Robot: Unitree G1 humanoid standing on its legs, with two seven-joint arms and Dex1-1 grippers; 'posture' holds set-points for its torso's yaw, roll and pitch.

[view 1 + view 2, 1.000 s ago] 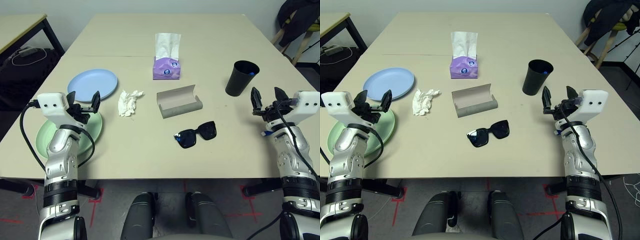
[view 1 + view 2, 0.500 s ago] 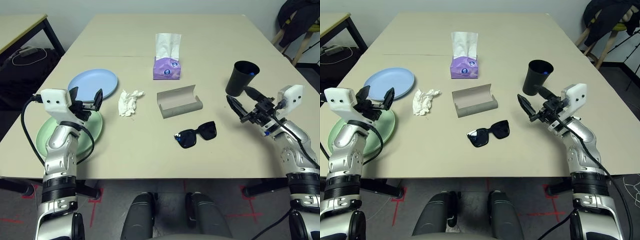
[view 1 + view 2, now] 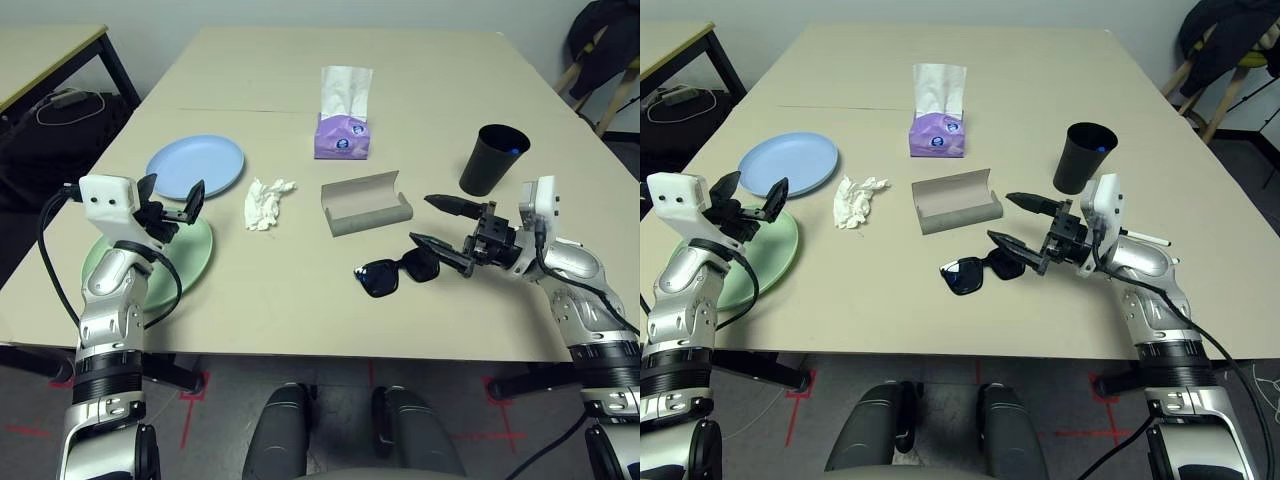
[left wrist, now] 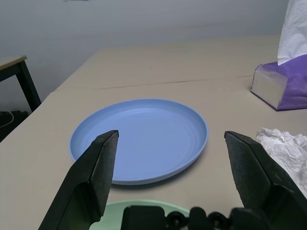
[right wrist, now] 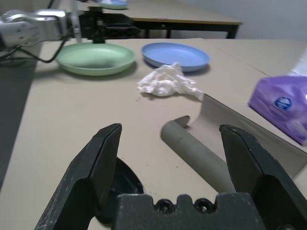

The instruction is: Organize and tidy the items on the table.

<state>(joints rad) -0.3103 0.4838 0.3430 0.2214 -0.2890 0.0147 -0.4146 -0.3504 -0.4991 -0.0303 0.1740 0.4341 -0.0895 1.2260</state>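
Large rectangular beige table (image 3: 300,300), thin seam line across its far half. Lying on it: light blue round plate (image 3: 195,166); pale green round plate (image 3: 190,250) at the near left edge; crumpled white tissue (image 3: 266,202); open grey oblong glasses case (image 3: 366,203); black sunglasses (image 3: 385,277); black cup (image 3: 493,159); purple tissue box (image 3: 342,136); a pen (image 3: 1145,237) at the right.

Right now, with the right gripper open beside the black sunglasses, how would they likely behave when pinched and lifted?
The black sunglasses look thin and light, so probably easy to lift. Their glossy lenses may slip between the right gripper's fingers. Gripped at one end, they would likely tilt.
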